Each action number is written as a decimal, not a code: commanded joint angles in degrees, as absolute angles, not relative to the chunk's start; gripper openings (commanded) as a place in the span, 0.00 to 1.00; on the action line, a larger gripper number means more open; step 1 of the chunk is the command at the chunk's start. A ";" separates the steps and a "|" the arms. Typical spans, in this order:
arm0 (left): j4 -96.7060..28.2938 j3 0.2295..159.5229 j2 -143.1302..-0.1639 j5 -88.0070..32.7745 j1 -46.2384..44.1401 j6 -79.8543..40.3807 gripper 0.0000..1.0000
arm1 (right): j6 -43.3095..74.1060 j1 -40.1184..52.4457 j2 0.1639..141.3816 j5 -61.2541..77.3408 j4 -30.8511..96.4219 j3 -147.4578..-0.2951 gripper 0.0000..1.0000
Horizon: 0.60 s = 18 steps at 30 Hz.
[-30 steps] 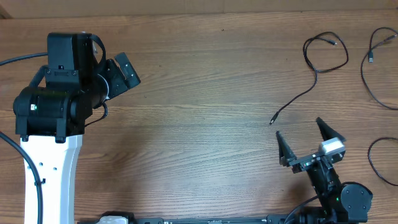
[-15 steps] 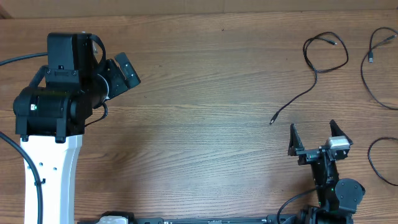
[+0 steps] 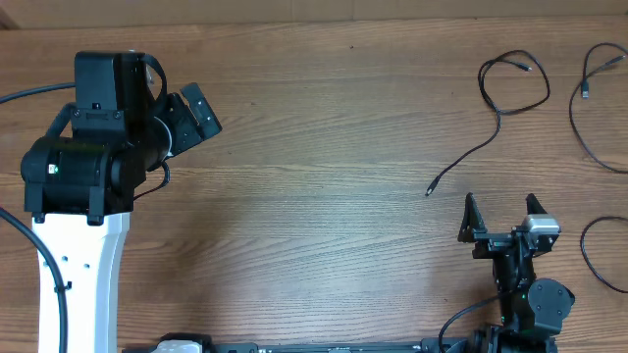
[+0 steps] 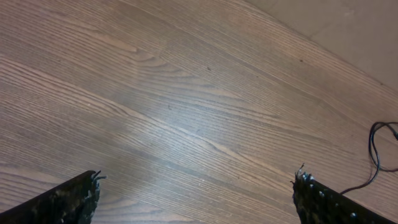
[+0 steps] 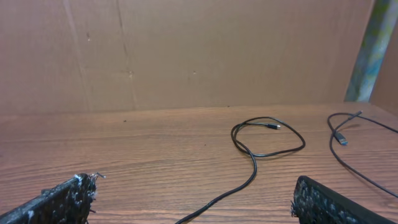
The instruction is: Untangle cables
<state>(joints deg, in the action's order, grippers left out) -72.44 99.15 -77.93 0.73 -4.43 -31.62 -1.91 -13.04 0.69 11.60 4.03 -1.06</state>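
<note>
Three thin black cables lie apart on the wooden table at the right. One cable (image 3: 496, 118) has a loop at the back and a tail running down to a plug tip; it also shows in the right wrist view (image 5: 252, 165). A second cable (image 3: 581, 123) curves along the far right edge, seen in the right wrist view (image 5: 348, 158) too. A third cable (image 3: 587, 257) arcs at the right edge. My right gripper (image 3: 501, 208) is open and empty, in front of the looped cable. My left gripper (image 3: 194, 108) is open and empty at the far left.
The wooden table (image 3: 324, 186) carries nothing else. A brown cardboard wall (image 5: 186, 50) stands behind the table. The left arm's white base (image 3: 83, 275) occupies the front left corner.
My right gripper has turned from angled left to pointing straight back and shifted slightly right, its fingers still wide open. The left arm and the cables have not moved.
</note>
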 commanded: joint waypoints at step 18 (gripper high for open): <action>-75.29 99.59 -76.16 6.17 -4.58 -29.61 1.00 | -1.50 -13.26 0.16 10.98 3.73 -0.45 1.00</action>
<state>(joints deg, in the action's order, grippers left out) -73.45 99.15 -77.91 1.65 -4.43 -31.33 -1.69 -13.04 0.69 11.57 4.03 -1.06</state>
